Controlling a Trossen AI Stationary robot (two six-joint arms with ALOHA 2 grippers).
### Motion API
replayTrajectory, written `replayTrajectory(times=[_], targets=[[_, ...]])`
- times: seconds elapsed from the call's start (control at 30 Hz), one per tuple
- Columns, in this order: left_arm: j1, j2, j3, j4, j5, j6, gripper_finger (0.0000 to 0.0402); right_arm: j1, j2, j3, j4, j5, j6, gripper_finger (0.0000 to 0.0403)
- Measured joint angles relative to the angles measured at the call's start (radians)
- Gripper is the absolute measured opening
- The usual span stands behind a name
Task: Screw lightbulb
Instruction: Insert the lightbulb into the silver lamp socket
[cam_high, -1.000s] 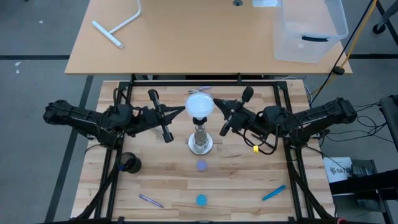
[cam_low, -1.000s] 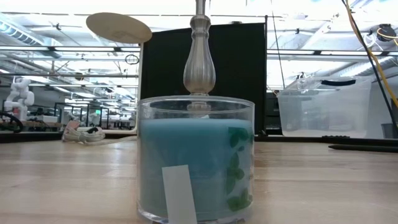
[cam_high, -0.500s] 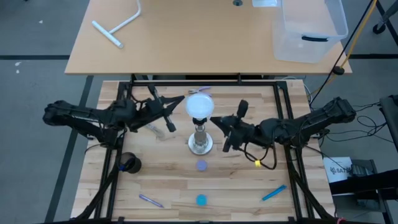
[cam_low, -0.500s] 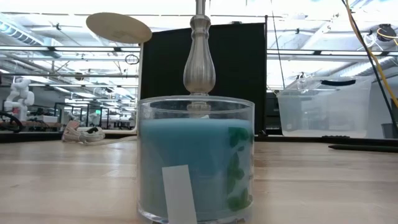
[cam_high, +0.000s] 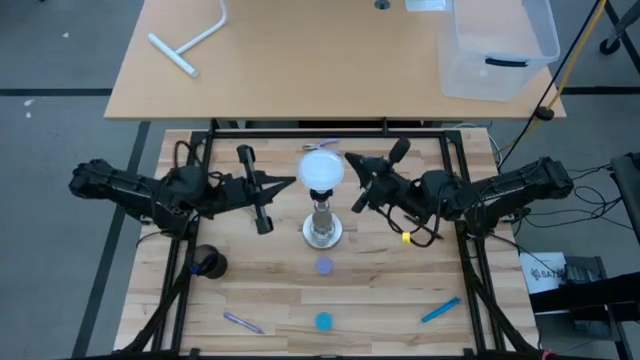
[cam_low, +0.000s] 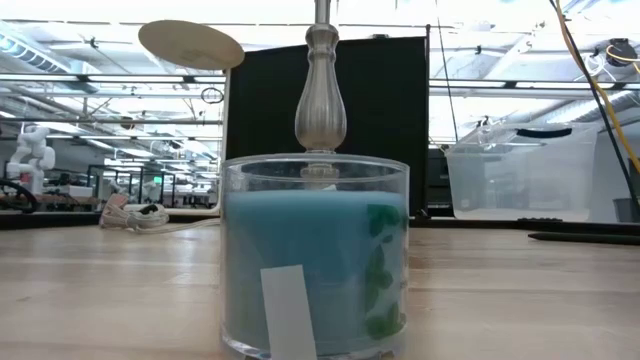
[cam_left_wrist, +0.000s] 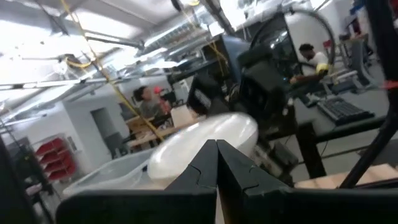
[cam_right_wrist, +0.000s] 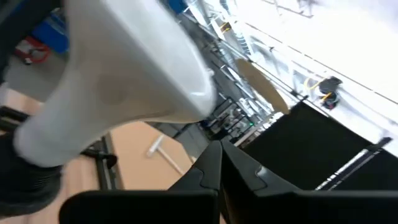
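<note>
1. From my remote station, I take the lightbulb (cam_high: 322, 171) as the landmark: it sits upright on top of the silvery stand (cam_high: 322, 226), near the middle of the wooden tabletop (cam_high: 390, 290).
2. The left tool (cam_high: 290, 182) is just beside the lightbulb on its left. Its two fingers are pressed together to a point, holding nothing. In the left wrist view the closed fingertips (cam_left_wrist: 216, 163) sit in front of the white globe (cam_left_wrist: 205, 148); I cannot tell whether they touch it.
3. The right tool (cam_high: 350, 160) is just beside the lightbulb on its right, fingers likewise pressed together and empty. In the right wrist view the bulb's white taper and grey neck (cam_right_wrist: 124, 74) fill the frame close to the fingers (cam_right_wrist: 217, 163); contact is not clear.
4. Nearer the front edge than the stand, I note a small purple cap (cam_high: 324, 265) and, beyond it, a blue candle jar.
5. A purple pen (cam_high: 242, 322) lies to the front left of the stand, and a blue pen (cam_high: 440, 310) to the front right.
6. A dark round object (cam_high: 208, 263) sits well left of the stand.
7. In the low view the glass candle jar (cam_low: 315, 255) with blue wax blocks the foot of the stand (cam_low: 321, 95).
8. On the far table, well behind the bulb, stand a clear plastic bin (cam_high: 497, 45) and a white T-shaped bar (cam_high: 192, 42).
</note>
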Motion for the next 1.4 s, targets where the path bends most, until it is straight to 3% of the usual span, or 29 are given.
replayTrajectory(times=[0.27,0.57,1.1,1.4], targets=[[0.024,0.008,0.000,-0.002,0.010,-0.026,0.0000,-0.005,0.000,0.000,0.020,-0.078,-0.023,0.0000],[0.070,0.024,0.000,0.000,0.022,-0.054,0.0000,0.007,-0.001,0.000,0.014,-0.068,-0.022,0.0000],[0.188,0.024,0.000,-0.114,-0.034,-0.113,0.0000,0.109,0.001,-0.001,-0.094,-0.140,0.058,0.0000],[0.128,-0.005,0.000,-0.025,0.039,-0.010,0.0000,0.085,0.002,-0.001,-0.198,-0.085,0.136,0.0000]])
